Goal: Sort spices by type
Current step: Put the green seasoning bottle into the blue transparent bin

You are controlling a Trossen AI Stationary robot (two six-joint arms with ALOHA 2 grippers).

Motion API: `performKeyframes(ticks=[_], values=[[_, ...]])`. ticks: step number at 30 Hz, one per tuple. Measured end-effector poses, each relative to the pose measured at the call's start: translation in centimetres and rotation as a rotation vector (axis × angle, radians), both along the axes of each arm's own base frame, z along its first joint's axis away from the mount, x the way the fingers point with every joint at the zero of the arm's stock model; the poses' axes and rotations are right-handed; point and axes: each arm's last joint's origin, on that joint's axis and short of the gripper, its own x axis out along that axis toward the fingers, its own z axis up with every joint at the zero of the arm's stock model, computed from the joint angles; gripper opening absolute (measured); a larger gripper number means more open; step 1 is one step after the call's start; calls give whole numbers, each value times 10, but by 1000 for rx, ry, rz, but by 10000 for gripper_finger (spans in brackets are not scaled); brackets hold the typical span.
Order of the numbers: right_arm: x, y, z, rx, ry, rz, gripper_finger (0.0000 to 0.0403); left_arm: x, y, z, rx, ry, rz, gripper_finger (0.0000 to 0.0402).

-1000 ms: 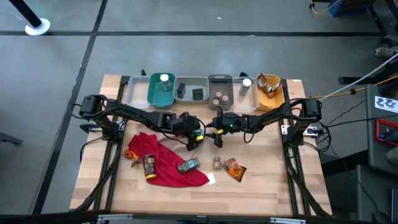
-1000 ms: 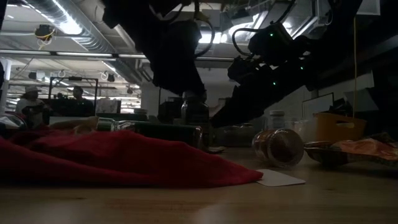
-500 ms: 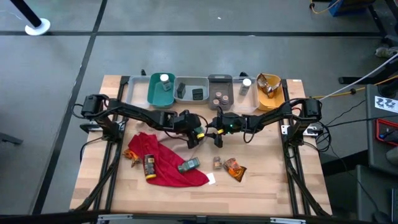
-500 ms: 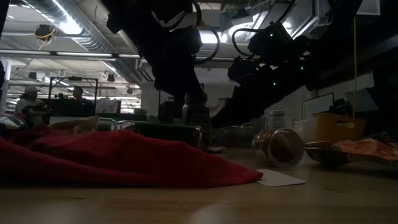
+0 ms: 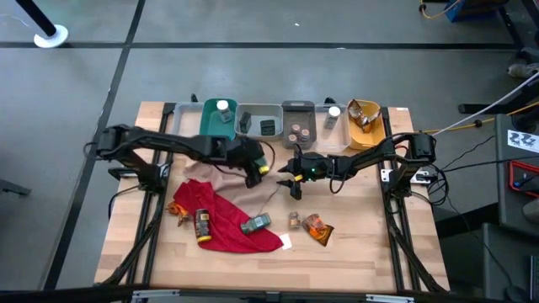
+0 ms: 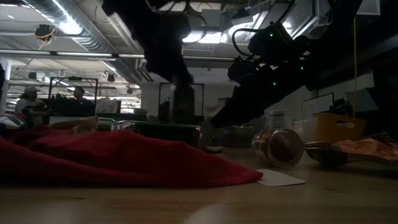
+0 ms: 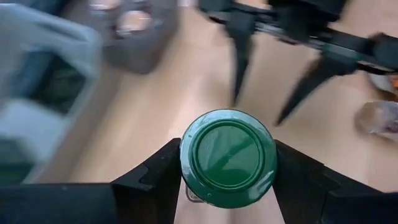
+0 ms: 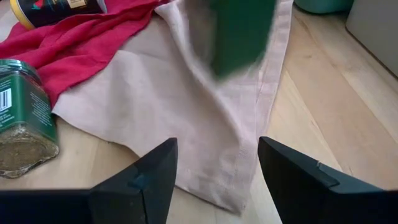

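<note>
The left gripper (image 7: pixel 227 180) pinches a green-capped jar (image 7: pixel 227 155) between its two dark fingers, holding it up off the table above the tan cloth (image 5: pixel 221 175), just in front of the row of bins; in the low view the jar (image 6: pixel 184 102) hangs clear of the tabletop. The right gripper (image 5: pixel 291 179) hovers near the table's middle with its fingers spread and nothing between them, pointing toward the tan cloth (image 8: pixel 205 124) and the red cloth (image 5: pixel 227 223). On the red cloth lie a yellow-capped bottle (image 5: pixel 202 225) and a green-labelled jar (image 5: pixel 255 224) on its side. To the right of the cloth, on the bare wood, sit a small brown jar (image 5: pixel 294 220) and an orange-brown crinkly packet (image 5: pixel 318 228). Along the far edge stand the teal bin (image 5: pixel 207 126) with a white-capped jar (image 5: pixel 222 108), the grey bins (image 5: pixel 253 112) holding dark boxes and small jars, and the yellow bin (image 5: pixel 365 133) holding packets.
</note>
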Motion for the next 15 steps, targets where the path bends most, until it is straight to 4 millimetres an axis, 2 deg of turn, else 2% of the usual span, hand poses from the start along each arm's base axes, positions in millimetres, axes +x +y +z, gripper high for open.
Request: performKeyframes(ticks=[9,15], values=[[0,0,0,0,2,0,223,-56,34,59,99,-39,217,189],[-1,0,-1,1,10,0,223,-101,56,81,164,-22,398,191]])
